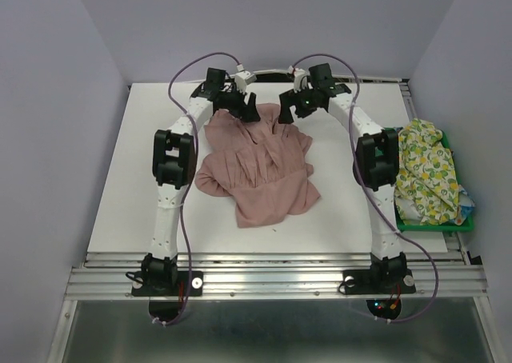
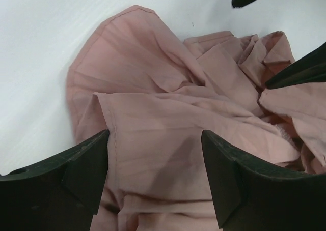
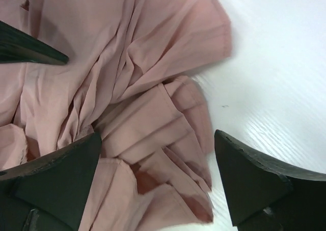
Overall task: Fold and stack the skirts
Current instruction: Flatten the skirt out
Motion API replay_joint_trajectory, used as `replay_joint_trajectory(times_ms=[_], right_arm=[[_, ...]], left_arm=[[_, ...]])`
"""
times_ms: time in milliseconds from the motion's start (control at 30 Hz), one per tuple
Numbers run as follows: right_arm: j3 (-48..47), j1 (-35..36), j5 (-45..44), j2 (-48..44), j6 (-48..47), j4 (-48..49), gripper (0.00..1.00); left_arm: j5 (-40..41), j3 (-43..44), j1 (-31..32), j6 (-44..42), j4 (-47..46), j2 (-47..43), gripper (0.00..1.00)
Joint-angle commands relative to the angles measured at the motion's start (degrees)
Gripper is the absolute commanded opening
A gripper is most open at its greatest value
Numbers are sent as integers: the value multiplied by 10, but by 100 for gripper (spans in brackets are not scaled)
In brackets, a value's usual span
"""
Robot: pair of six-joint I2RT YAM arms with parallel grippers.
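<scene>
Sitting at the right edge of the table (image 1: 120,187), a green bin (image 1: 464,219) holds a crumpled lemon-print cloth (image 1: 428,167), while the pink skirt (image 1: 260,171) lies rumpled mid-table. The wrist views show the left gripper (image 2: 154,139) and right gripper (image 3: 158,139) spread wide above the pink folds, grasping nothing.

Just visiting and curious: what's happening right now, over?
Left end effector open, right end effector open, both over pink skirt. Skirt crumpled, not folded. Patterned cloth in green bin, out of the way.
</scene>
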State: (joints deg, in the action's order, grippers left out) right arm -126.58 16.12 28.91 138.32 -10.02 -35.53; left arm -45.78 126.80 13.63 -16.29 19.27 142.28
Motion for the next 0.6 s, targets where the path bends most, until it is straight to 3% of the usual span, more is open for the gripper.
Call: replay_joint_trajectory(times_ms=[0, 33, 100, 167, 200, 400, 567], right_arm=[[15, -27, -8, -99, -3, 19, 96], [20, -32, -9, -105, -7, 15, 95], [29, -37, -11, -122, -9, 8, 95], [32, -37, -15, -137, -5, 5, 91], [31, -42, -17, -141, -3, 4, 90], [23, -59, -10, -177, 23, 0, 79], [23, -59, 36, -192, 41, -18, 75]], left_arm=[[1, 8, 13, 39, -49, -14, 78], [-3, 8, 14, 38, -48, -15, 59], [-13, -4, 14, 36, -45, -30, 41], [-19, -23, 18, 20, -43, -72, 11], [-18, -37, 23, 7, -41, -93, 2], [11, -251, 119, -143, 30, -291, 0], [86, -432, 220, -196, 21, -408, 0]])
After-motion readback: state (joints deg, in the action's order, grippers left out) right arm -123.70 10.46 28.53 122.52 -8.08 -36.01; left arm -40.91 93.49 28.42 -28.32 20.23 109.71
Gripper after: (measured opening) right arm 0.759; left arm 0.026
